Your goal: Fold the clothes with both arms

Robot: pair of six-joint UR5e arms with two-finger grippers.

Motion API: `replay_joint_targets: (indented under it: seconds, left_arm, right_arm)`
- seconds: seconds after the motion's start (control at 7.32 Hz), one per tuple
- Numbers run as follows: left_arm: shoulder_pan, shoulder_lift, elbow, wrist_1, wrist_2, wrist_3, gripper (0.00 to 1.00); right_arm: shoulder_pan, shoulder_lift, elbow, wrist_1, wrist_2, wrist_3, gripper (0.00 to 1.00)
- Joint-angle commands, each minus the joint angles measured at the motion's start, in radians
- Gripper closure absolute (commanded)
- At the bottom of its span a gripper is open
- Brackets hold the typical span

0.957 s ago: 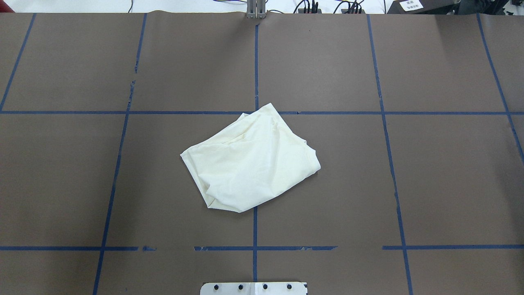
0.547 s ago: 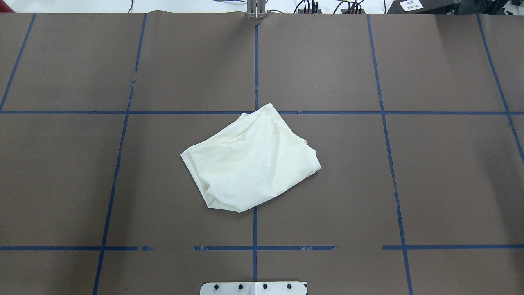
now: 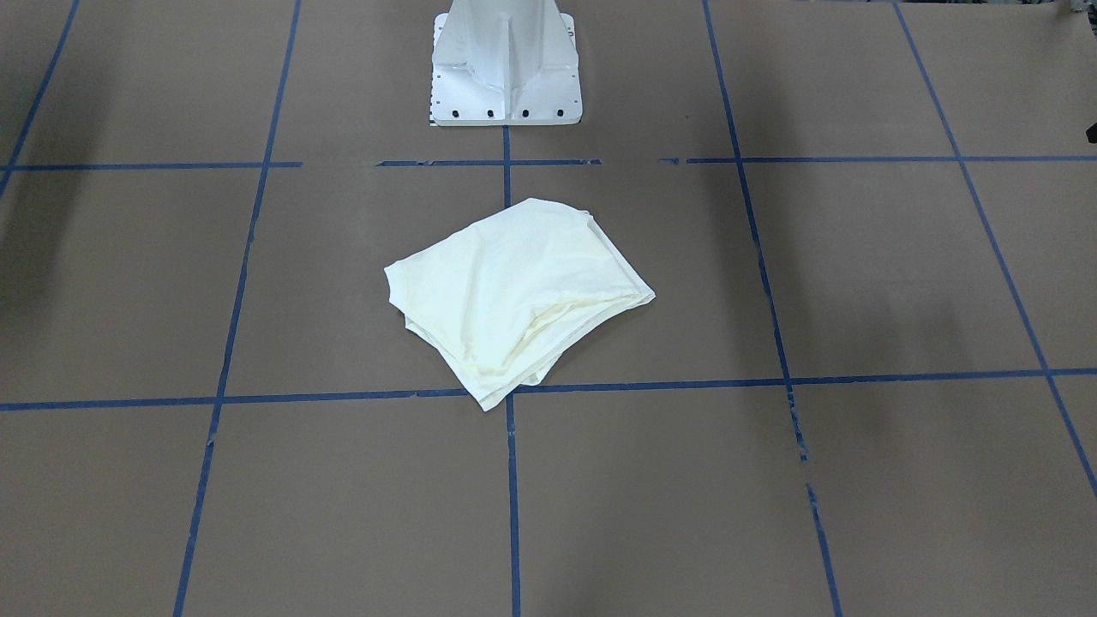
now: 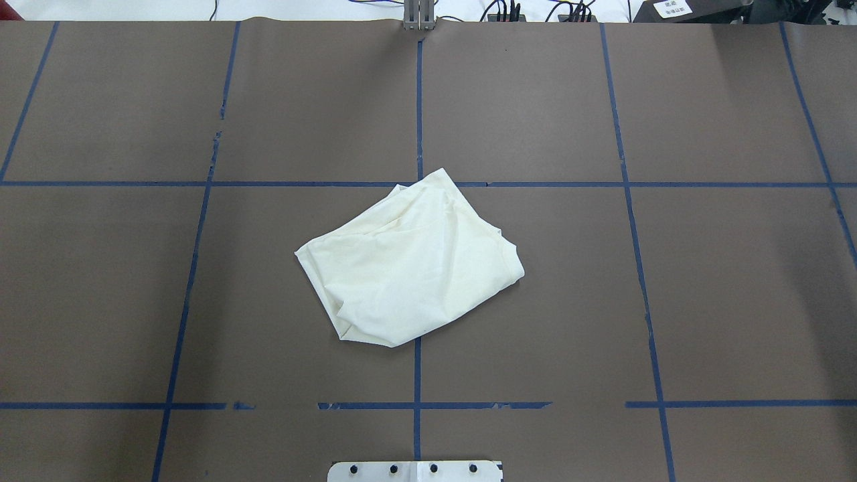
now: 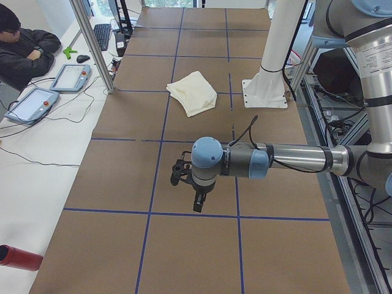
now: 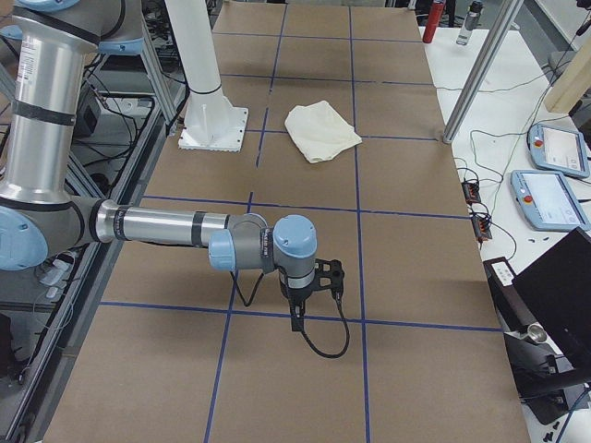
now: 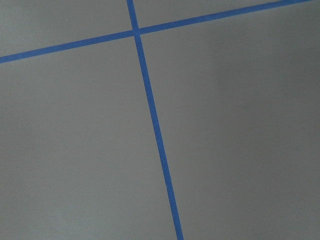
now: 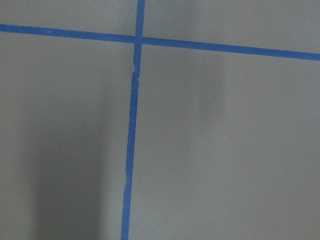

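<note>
- T-shirt (image 4: 408,264) is lying as a compact bundle near the middle of the tabletop (image 4: 736,301), just in front of the white pedestal (image 3: 506,68). Plain cream side is showing and no print is visible. Its far corner is overlapping a crossing of the blue tape lines (image 4: 418,100).
- Stacked edges are showing along the side facing the operators. Judging by that, the folding is looking mostly done, though the bundle is sitting skewed to the grid.
- Left arm (image 5: 294,160) is reaching well above bare tabletop towards its own end, well apart from the shirt. Right arm (image 6: 166,224) is doing likewise at the opposite end.
- Both wrist cameras are looking down on brown surface and tape only.
- My reading is that the arms are parking clear so the cloth is lying unobstructed for the fixed cameras.
- Jaws are appearing only in the side views. I cannot tell whether they are spread or pressed together. Neither set is anywhere near the cloth.
</note>
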Motion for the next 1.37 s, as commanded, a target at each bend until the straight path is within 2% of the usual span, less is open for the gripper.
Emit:
replay_joint_targets:
  seconds: [0.0, 1.23]
  left_arm:
    - [-0.001, 0.003, 0.019, 0.029, -0.003, 0.001, 0.00]
    - [-0.004, -0.017, 0.010, 0.002, -0.003, 0.000, 0.00]
  right_arm:
    - [0.000, 0.000, 0.000, 0.001, 0.003, 0.001, 0.00]
    - [-0.002, 0.005, 0.029, 0.002, 0.008, -0.008, 0.00]
